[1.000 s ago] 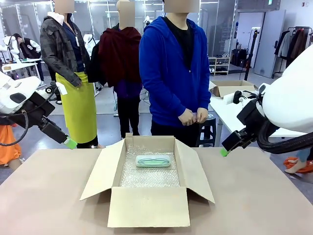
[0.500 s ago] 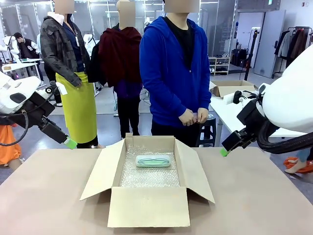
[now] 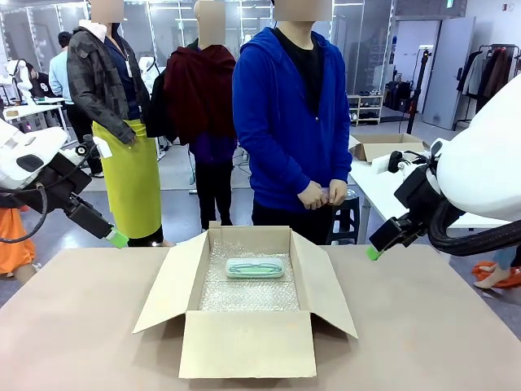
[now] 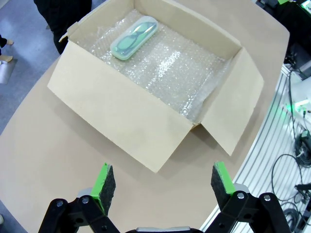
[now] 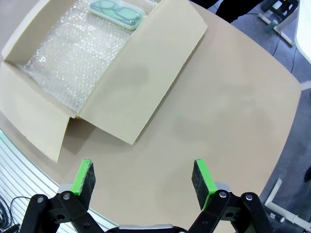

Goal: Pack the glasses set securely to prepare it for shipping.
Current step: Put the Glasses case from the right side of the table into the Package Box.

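The mint-green case (image 3: 255, 268) lies flat on the bubble wrap (image 3: 248, 295) at the far end of the open cardboard box (image 3: 247, 345), which sits in the middle of the bench (image 3: 73, 326). I have my left jaws and right jaws spread wide, gripping nothing, raised above the bench on either side of the box. The person (image 3: 289, 106) stands behind it, hands clasped.

Plain brown cardboard on that box (image 3: 248, 342), matt and slightly rough-looking all over. Inside, the bubble wrap (image 3: 244, 295) is clear plastic, bumpy, glittering under the lights. The mint-green case (image 3: 255, 267) lying on it is smooth plastic, half see-through, with a soft sheen. The table (image 3: 73, 326) top is a dull, even tan, a flat finish. The left gripper (image 4: 163, 179) has green pads (image 4: 104, 180) that look matt and grainy, and the right arm's shell (image 3: 488, 155) is hard, glossy white.
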`<state>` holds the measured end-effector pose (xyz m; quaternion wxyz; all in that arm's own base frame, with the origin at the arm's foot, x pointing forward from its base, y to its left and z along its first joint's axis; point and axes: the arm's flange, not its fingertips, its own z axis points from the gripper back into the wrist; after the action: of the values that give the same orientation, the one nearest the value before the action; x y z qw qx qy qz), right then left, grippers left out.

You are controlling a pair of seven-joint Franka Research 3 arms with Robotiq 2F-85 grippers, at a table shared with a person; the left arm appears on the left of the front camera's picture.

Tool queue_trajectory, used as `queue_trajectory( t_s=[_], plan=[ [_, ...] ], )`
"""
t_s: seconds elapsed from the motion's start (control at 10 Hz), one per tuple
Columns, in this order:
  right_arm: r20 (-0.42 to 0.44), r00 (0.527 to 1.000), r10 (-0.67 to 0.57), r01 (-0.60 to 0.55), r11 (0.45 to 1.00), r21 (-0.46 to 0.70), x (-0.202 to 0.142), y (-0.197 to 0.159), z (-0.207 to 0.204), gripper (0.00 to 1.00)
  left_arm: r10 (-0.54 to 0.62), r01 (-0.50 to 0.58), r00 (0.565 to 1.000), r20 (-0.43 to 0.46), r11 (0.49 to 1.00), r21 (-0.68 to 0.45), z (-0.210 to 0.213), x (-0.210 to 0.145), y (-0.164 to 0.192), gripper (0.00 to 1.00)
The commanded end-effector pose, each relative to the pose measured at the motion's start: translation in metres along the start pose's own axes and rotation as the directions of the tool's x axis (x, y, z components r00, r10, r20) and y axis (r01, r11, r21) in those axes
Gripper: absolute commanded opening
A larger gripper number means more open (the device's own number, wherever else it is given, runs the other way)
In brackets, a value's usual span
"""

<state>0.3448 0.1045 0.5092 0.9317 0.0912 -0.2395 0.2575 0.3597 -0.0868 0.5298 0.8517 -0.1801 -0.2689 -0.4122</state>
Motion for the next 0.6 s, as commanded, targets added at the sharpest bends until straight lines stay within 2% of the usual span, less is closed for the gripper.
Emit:
queue_trajectory(
  t_s=[0.0,0.5],
  plan=[
    [0.010,1.000,-0.001,0.001,1.000,-0.007,-0.0020,0.0016,0.0001,1.00,-0.016,0.016,1.000,0.006,1.000,-0.016,0.0025,-0.0010,0.0020,1.00],
    [0.010,1.000,-0.001,0.001,1.000,-0.007,-0.0020,0.0016,0.0001,1.00,-0.016,0.016,1.000,0.006,1.000,-0.016,0.0025,-0.0010,0.0020,1.00]
  ],
)
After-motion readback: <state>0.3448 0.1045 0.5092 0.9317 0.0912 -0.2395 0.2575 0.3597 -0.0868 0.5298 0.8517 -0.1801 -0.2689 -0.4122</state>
